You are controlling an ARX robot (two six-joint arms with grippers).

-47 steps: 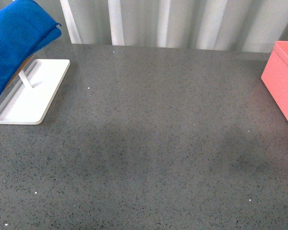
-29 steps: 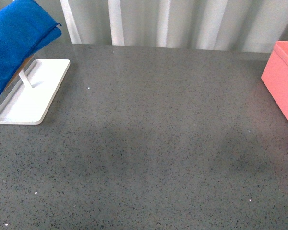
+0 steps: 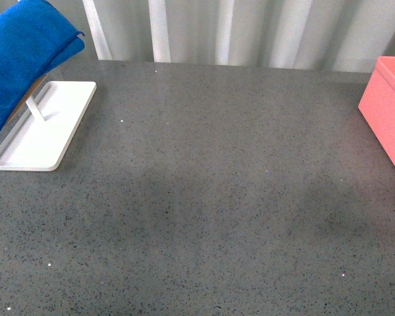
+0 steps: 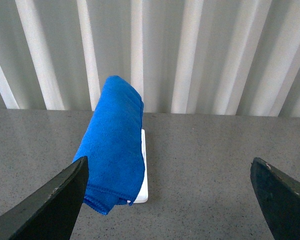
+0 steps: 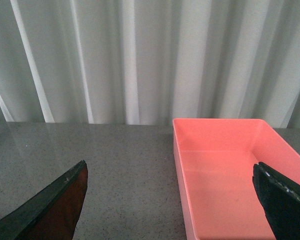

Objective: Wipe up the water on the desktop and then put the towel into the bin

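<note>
The front view takes in the desk (image 3: 217, 197) with neither arm in sight. The towel (image 3: 20, 59) hangs folded over a stand (image 3: 34, 108) on the white tray (image 3: 49, 135) at the far left corner. The bin (image 3: 390, 108) sits at the right edge, cut off by the frame. Only the left wrist view shows the left gripper (image 4: 168, 161), jaws spread wide apart and pointing toward the towel. Only the right wrist view shows the right gripper (image 5: 170, 166), likewise wide apart, and the bin's inner floor. A pleated white curtain (image 3: 250, 29) backs the desk.
</note>
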